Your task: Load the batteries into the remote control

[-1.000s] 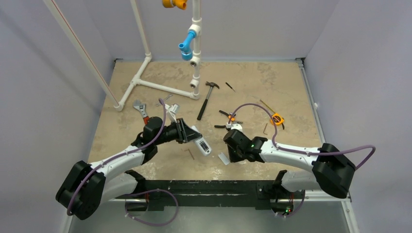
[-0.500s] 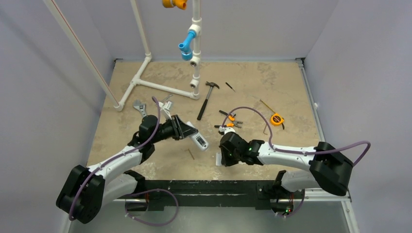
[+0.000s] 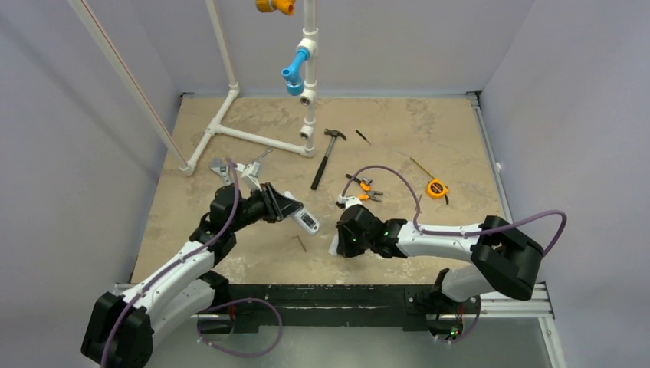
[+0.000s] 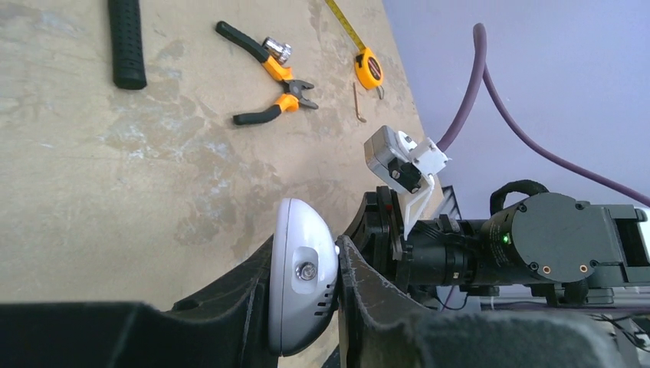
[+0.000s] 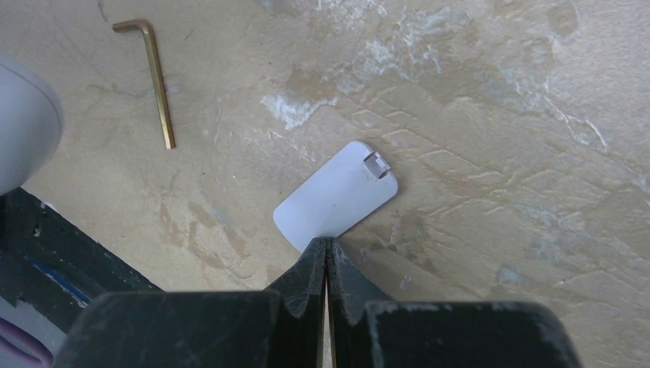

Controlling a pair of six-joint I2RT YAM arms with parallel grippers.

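The white remote control hangs above the table's left middle, with my left gripper shut across it. In the left wrist view its rounded end is squeezed between both fingers of the left gripper. My right gripper is low over the table just right of the remote. Its jaws are pressed together, and the tips rest on the near edge of the flat white battery cover, which lies on the table. No batteries show in any view.
A brass hex key lies left of the cover. Further back are orange pliers, a hammer, a yellow tape measure, a second hex key, an adjustable wrench and a white pipe frame.
My left gripper has drawn the remote back and to the left. My right gripper has slid left along the table, and the white cover has moved left with it.
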